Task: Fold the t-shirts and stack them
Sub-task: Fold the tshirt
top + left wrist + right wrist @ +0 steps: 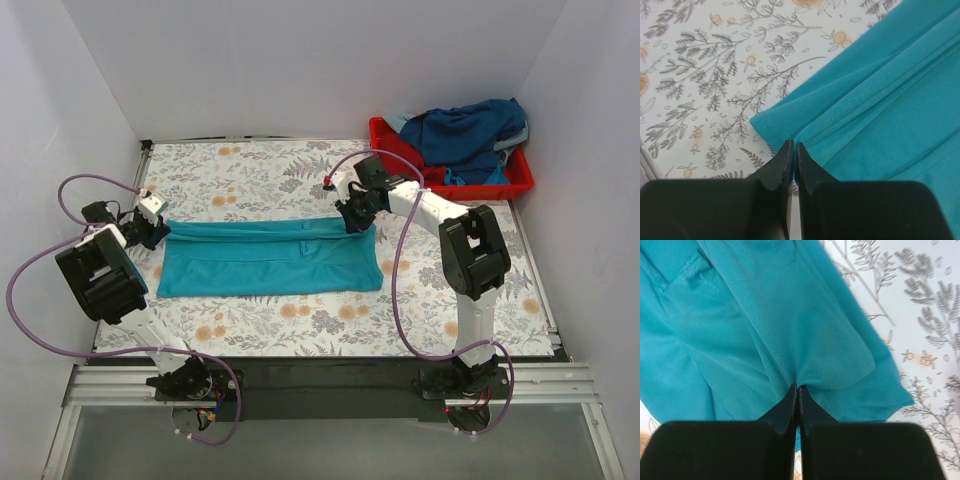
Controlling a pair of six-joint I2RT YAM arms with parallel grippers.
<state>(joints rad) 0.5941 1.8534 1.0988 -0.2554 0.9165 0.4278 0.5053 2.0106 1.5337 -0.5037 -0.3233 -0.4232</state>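
Note:
A teal-turquoise t-shirt (270, 258) lies folded into a long band across the middle of the floral table. My left gripper (152, 232) is shut on its far left edge; the left wrist view shows the jaws (793, 146) pinching a hem of the shirt (880, 105). My right gripper (355, 220) is shut on the far right edge, where the cloth (805, 335) bunches into the closed jaws (797, 386). A navy blue t-shirt (465, 130) lies heaped with a teal one (505, 150) at the back right.
A red plastic tray (520, 183) at the back right corner holds the heaped shirts. White walls close in the table on the left, back and right. The floral tablecloth (260, 180) shows behind the shirt and in front of it (300, 325).

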